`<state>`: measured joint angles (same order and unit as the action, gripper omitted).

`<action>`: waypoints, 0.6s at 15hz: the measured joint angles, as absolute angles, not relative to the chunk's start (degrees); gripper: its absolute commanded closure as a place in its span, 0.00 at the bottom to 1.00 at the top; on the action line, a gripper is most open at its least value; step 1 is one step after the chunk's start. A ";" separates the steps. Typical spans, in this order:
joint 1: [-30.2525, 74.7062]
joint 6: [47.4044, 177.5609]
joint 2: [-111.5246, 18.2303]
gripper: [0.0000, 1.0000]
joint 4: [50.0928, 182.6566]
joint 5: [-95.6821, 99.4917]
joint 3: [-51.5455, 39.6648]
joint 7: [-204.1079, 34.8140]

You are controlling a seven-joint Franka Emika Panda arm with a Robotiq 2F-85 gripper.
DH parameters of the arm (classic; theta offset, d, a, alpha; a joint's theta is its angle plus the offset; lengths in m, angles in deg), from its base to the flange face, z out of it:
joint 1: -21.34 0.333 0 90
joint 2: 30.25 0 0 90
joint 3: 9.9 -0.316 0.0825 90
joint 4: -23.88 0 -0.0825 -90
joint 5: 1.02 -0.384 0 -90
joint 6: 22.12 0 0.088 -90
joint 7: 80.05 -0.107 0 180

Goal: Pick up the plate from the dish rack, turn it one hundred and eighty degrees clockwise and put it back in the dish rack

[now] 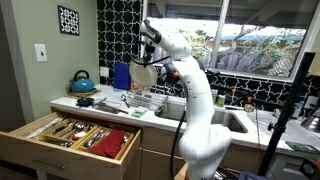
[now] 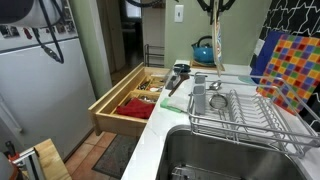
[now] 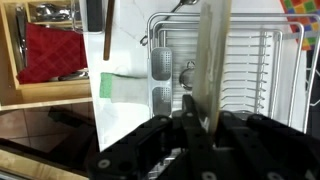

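Small round plate point(image 2: 216, 45), pale beige with an orange-brown tinge, hangs edge-on and upright above the low silvery-grey wire dish rack point(image 2: 243, 112). In an exterior view it is apart from the wires. In the wrist view the plate point(image 3: 213, 60) shows as a narrow beige strip across the dish rack point(image 3: 255, 70). The black Robotiq gripper point(image 3: 208, 125) is clamped on its rim, with a finger on each face. In both exterior views the gripper point(image 2: 215, 8) reaches down over the dish rack point(image 1: 146, 101) with the plate point(image 1: 143, 76) below it, on the white Franka arm point(image 1: 195, 95).

The rack rests on a white counter point(image 2: 165, 125), just beside a steel sink point(image 2: 230, 158). A multicoloured checkered board point(image 2: 290, 65) leans behind the rack. A blue kettle point(image 2: 203, 50) stands on the counter beyond the rack. A pale green flat square point(image 3: 115, 86) lies on the counter near the rack. An open wooden drawer point(image 2: 130, 100) with cutlery compartments sits well apart from the rack, with a red cloth point(image 3: 50, 52) in one compartment.
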<state>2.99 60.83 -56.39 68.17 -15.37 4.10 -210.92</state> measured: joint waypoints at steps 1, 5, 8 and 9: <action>2.39 60.34 -56.91 0.96 67.37 -15.78 3.93 -213.64; 1.18 60.03 -57.90 0.89 66.26 -18.30 3.98 -223.27; 1.06 60.03 -58.09 0.96 65.88 -18.61 3.98 -224.93; 1.06 60.03 -58.12 0.96 65.84 -18.63 3.98 -225.05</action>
<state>1.06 60.03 -58.12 65.84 -18.63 3.98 -225.05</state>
